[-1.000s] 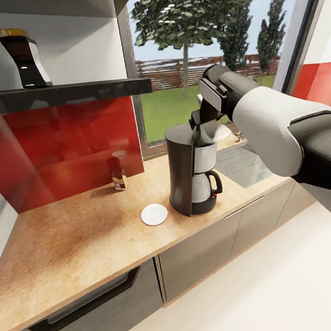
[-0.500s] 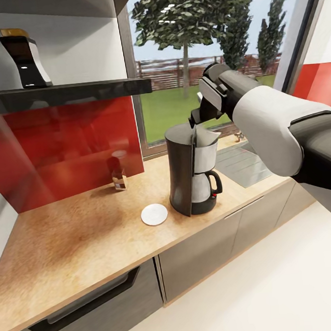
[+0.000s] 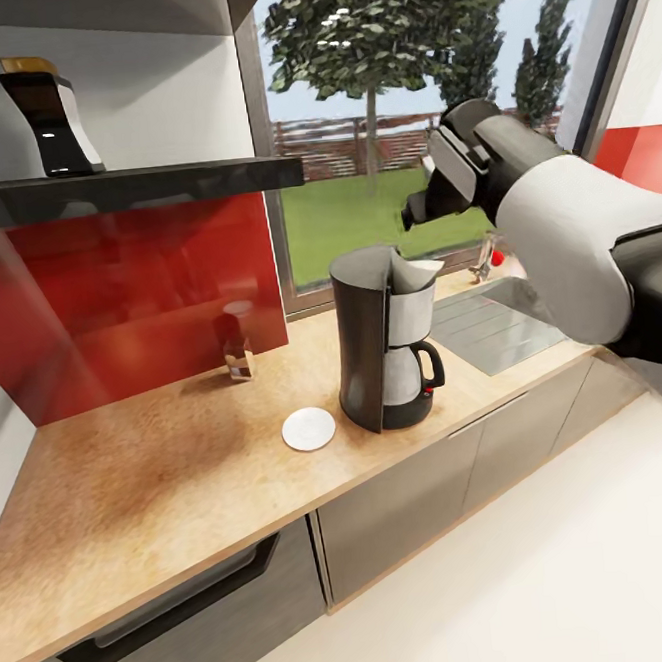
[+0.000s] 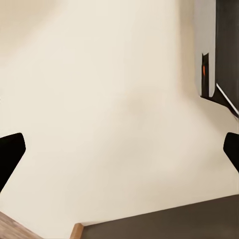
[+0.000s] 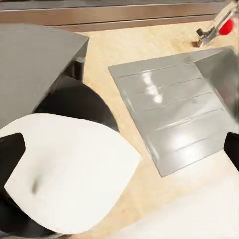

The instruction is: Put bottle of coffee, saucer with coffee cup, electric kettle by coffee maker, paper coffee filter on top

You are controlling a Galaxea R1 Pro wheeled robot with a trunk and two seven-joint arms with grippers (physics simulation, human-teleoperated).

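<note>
Head view, coffee maker (image 3: 385, 338): upright on countertop (image 3: 164, 486); white paper filter (image 3: 418, 268) seated in its top.
Head view, surroundings: saucer (image 3: 308, 428) just left of maker; coffee bottle (image 3: 237, 344) far-left by red backsplash; black-and-white container (image 3: 49, 110) on shelf (image 3: 127, 183).
Right pincer (image 3: 417, 210): above filter, apart.
Right wrist view: fingertips (image 5: 10, 154) spread wide, empty; filter (image 5: 69, 172) beneath; sink drainer (image 5: 174, 109) right.
Left wrist view: left pincer (image 4: 119, 154) wide, empty, over floor.

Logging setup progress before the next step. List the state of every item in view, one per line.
White paper coffee filter: resting on the coffee maker's top, released.
Black coffee maker: upright on the wooden countertop.
Round white saucer: flat on the counter beside the maker, no cup on it.
Glass coffee bottle: upright by the red backsplash.
Right gripper: open, above the filter.
Left gripper: open, empty.
</note>
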